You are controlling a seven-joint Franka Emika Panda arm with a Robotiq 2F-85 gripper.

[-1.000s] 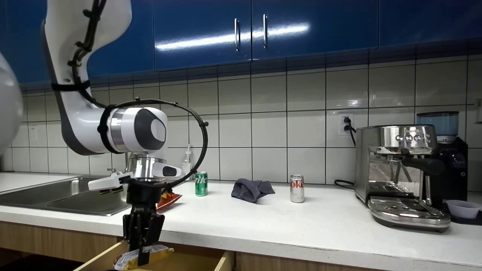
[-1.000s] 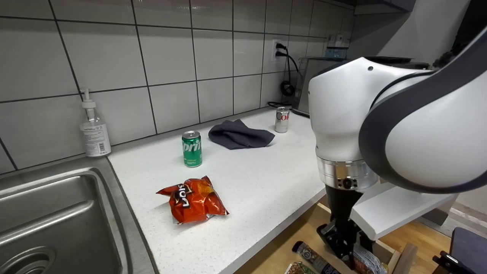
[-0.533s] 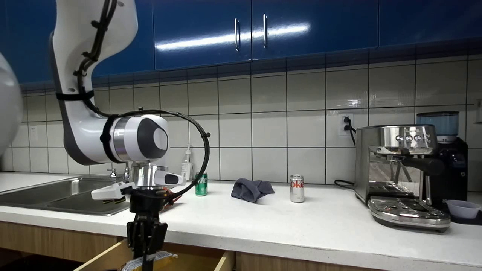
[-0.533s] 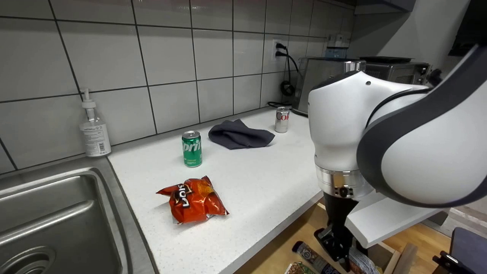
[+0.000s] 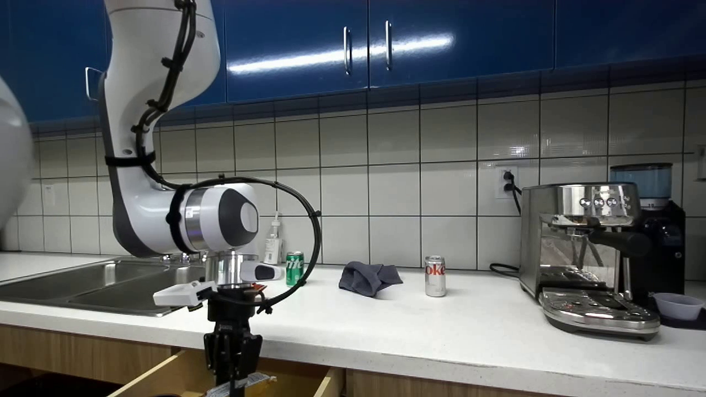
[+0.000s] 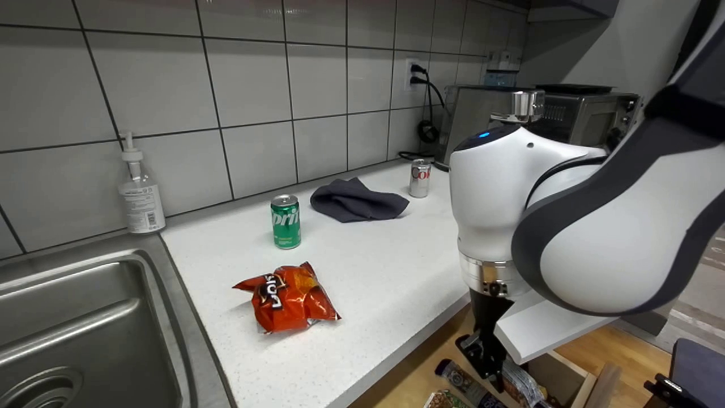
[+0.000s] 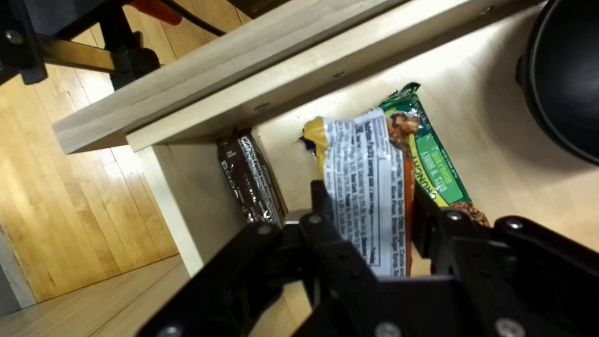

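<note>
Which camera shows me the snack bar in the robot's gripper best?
The wrist view: the snack bar, held in the gripper, looks big there, its white label facing the camera. Both exterior views show only part of it, small and low in the picture, with the gripper covering some.

Bent white arm (image 5: 140, 207), downward hand (image 7: 372, 199), jaws in a grip.

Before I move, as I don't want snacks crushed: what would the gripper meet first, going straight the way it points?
Pointing down, the gripper would probably bring its held bar to the drawer floor, perhaps catching the green bar first; the wrist view leaves depth unclear.
</note>
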